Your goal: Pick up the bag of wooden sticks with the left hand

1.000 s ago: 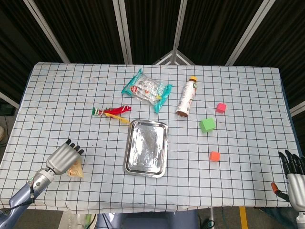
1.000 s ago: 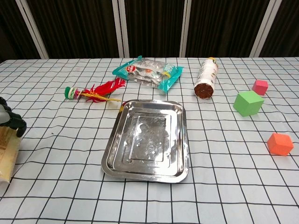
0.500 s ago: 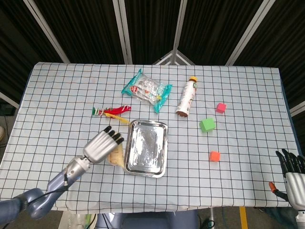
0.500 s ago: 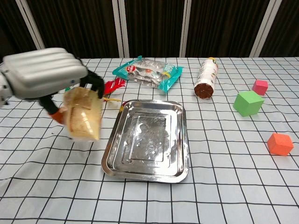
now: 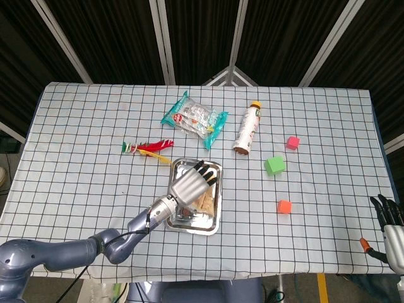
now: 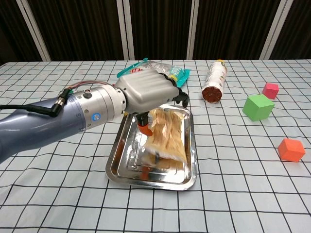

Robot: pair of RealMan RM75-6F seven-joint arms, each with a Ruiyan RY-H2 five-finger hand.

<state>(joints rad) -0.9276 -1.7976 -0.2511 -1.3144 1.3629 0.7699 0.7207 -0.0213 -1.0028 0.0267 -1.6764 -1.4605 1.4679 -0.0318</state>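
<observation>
My left hand [image 5: 189, 185] [image 6: 148, 93] grips the top of the clear bag of wooden sticks [image 6: 166, 135] [image 5: 203, 201]. The bag hangs from the hand over the steel tray [image 6: 122, 162] [image 5: 213, 168], its lower end close to the tray floor; whether it touches I cannot tell. My right hand [image 5: 389, 223] shows at the bottom right corner of the head view, over the table's right edge, fingers spread and holding nothing.
Behind the tray lie a teal snack packet [image 5: 192, 117] [image 6: 171, 77], a red feathered shuttlecock [image 5: 148, 147], and a bottle on its side [image 5: 247, 129] [image 6: 214, 81]. To the right sit a green cube [image 6: 258, 107], a pink cube [image 6: 270, 90] and an orange cube [image 6: 291, 149].
My left hand has carried the bag from the table's near left, up and rightward, to above the tray. The right hand has barely moved.
</observation>
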